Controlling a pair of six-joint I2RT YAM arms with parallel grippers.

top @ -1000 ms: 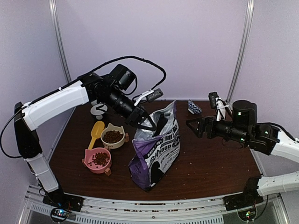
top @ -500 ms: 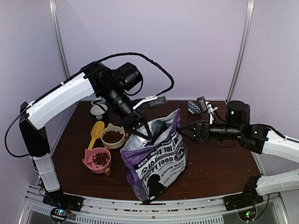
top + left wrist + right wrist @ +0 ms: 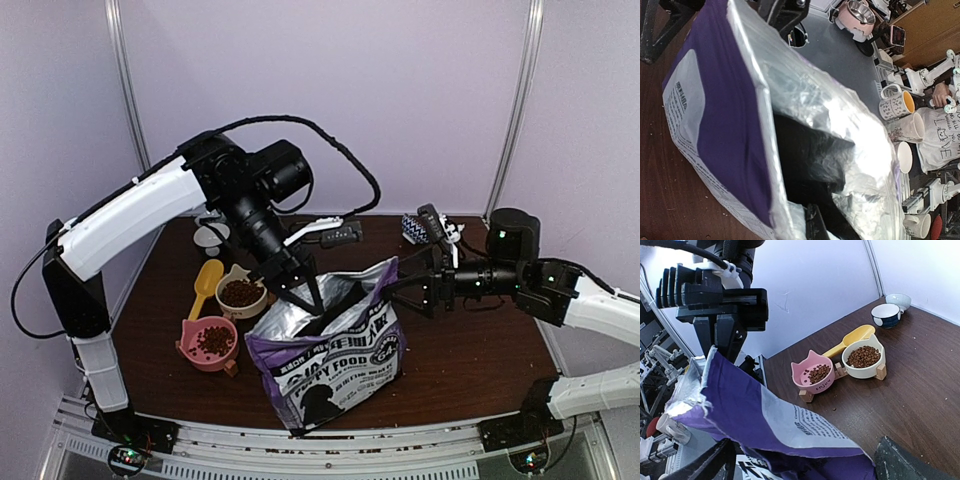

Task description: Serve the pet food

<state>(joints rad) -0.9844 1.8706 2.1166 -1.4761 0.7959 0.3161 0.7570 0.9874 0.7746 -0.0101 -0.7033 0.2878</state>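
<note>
The pet food shows as brown kibble in a white cat-ear bowl (image 3: 241,292) and a pink cat-ear bowl (image 3: 214,340). Both also show in the right wrist view, white (image 3: 863,356) and pink (image 3: 818,374). The purple-and-white bag (image 3: 330,355) stands open at mid-table, foil lining showing (image 3: 840,115). My left gripper (image 3: 300,293) is shut on the bag's left top rim, with one finger (image 3: 816,227) inside the mouth. My right gripper (image 3: 408,288) is open, its jaws wide apart on either side of the bag's right top corner (image 3: 765,415).
A yellow scoop (image 3: 207,280) lies behind the bowls. Two small bowls (image 3: 886,315) stand at the back left of the table. A blue patterned object (image 3: 414,228) sits at the back right. The bag stands just right of the pink bowl.
The bag has turned from edge-on to face the camera and shifted forward, held by my left gripper. My right gripper has moved left up to the bag's right top corner.
</note>
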